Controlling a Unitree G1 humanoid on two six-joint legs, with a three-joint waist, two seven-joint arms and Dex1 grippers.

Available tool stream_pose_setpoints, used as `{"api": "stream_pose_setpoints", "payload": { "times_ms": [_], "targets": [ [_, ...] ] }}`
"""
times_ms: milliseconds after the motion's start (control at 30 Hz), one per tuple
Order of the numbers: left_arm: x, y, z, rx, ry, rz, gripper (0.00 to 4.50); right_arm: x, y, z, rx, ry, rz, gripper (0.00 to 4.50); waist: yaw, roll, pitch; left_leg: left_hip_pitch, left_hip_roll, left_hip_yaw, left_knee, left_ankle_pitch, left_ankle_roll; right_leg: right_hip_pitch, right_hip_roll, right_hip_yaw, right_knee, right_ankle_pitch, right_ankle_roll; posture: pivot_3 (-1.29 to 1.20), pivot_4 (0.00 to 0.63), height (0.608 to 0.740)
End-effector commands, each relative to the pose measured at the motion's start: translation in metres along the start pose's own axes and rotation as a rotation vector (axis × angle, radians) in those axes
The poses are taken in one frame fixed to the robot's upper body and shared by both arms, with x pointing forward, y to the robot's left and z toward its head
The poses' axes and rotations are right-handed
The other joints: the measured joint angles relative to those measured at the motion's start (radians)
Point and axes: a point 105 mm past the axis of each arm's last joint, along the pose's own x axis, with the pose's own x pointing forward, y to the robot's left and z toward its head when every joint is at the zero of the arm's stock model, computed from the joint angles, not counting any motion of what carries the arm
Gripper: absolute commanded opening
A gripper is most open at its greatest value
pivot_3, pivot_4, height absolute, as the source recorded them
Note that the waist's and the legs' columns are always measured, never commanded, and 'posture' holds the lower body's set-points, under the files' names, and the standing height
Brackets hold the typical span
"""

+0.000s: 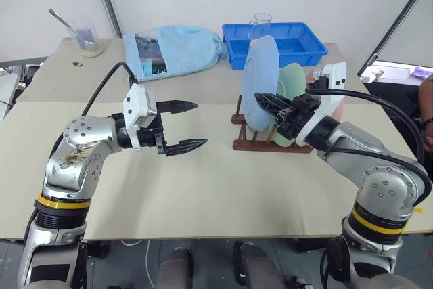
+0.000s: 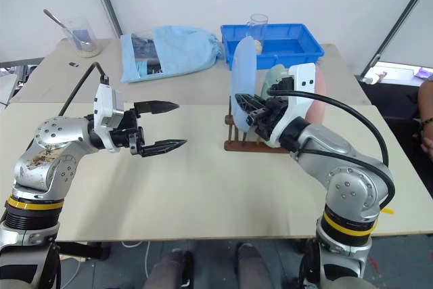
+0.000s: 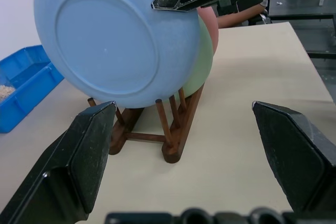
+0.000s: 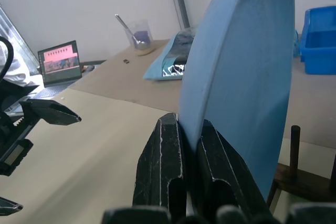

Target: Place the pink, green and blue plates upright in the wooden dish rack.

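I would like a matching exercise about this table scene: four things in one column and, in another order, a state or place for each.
Things:
1. blue plate
2. green plate
3. left gripper
4. blue tray

States or places:
A. open, holding nothing
B. at the far side of the table, behind the wooden dish rack
C. clamped at its rim by the right gripper
D. standing in the rack, behind the blue plate

Pairs: 1-C, 2-D, 3-A, 4-B

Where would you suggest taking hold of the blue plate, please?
By its thin rim, from the side facing the robot: the blue plate stands on edge over the rack, and the right end effector already pinches that edge.
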Motion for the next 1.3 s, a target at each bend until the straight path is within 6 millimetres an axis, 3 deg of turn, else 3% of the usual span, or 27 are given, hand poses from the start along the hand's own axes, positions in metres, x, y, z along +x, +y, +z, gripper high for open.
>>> {"api": "stream_pose_setpoints", "payload": {
  "times_ms": [33,100,167,333,533,667,833,967,1100,1300],
  "targets": [
    [0.001,0.002,0.009,0.050,-0.016,0.003,4.45,0.000,0.001,0.009,0.011,-0.021,-0.002,0.00,0.000,0.000,0.000,0.000,0.000,0.000,0.000,0.000,0.000,0.000,0.000,0.000,0.000,0.000,0.000,0.00,0.150,0.720],
    [0.001,0.002,0.008,0.051,-0.016,0.004,4.45,0.001,0.001,0.009,0.014,-0.012,-0.004,0.00,0.000,0.000,0.000,0.000,0.000,0.000,0.000,0.000,0.000,0.000,0.000,0.000,0.000,0.000,0.000,0.00,0.150,0.720],
    [0.001,0.001,0.007,0.052,-0.015,0.007,4.50,0.002,-0.002,0.009,0.011,-0.004,-0.024,0.87,0.000,0.000,0.000,0.000,0.000,0.000,0.000,0.000,0.000,0.000,0.000,0.000,0.000,0.000,0.000,0.00,0.150,0.720],
    [0.001,0.001,0.005,0.054,-0.011,0.013,4.50,0.002,-0.005,0.013,-0.019,-0.013,-0.052,2.48,0.000,0.000,0.000,0.000,0.000,0.000,0.000,0.000,0.000,0.000,0.000,0.000,0.000,0.000,0.000,0.00,0.150,0.720],
    [0.001,0.009,0.008,0.039,-0.033,0.067,4.50,0.000,0.001,0.039,-0.146,-0.076,-0.001,4.49,0.000,0.000,0.000,0.000,0.000,0.000,0.000,0.000,0.000,0.000,0.000,0.000,0.000,0.000,0.000,0.00,0.150,0.720],
    [-0.008,0.016,0.003,0.041,0.023,0.131,4.50,-0.009,0.006,0.057,-0.329,-0.049,0.081,4.49,0.001,0.000,0.000,0.000,0.000,0.000,0.000,0.000,0.000,0.000,0.000,0.000,-0.001,0.000,0.000,0.00,0.150,0.720],
    [-0.031,0.022,-0.021,0.083,0.241,0.194,4.50,-0.034,-0.002,0.075,-0.584,0.023,0.161,4.49,0.001,0.000,0.000,0.000,0.000,0.000,-0.001,0.000,0.000,0.000,0.000,0.000,-0.002,-0.001,0.001,0.00,0.150,0.720],
    [-0.069,0.013,-0.042,0.075,0.460,0.229,4.50,-0.077,-0.019,0.063,-0.791,0.267,0.295,4.49,0.004,0.000,0.000,0.000,0.000,0.001,-0.004,0.000,0.000,0.000,-0.001,0.000,-0.006,-0.002,0.000,0.00,0.150,0.720],
    [-0.104,0.006,-0.050,0.027,0.550,0.326,4.50,-0.114,-0.041,0.046,-0.828,0.528,0.368,4.49,0.005,0.000,0.000,0.000,0.000,0.002,-0.007,0.000,0.000,-0.001,-0.003,-0.001,-0.009,-0.002,0.000,0.00,0.150,0.720],
    [-0.133,-0.009,-0.062,-0.041,0.611,0.367,4.50,-0.139,-0.065,0.032,-0.814,0.687,0.375,4.49,0.005,0.000,0.000,0.002,0.002,0.006,-0.007,-0.005,-0.007,-0.003,-0.006,-0.004,-0.009,-0.002,0.000,0.00,0.150,0.720]
  ]
}}
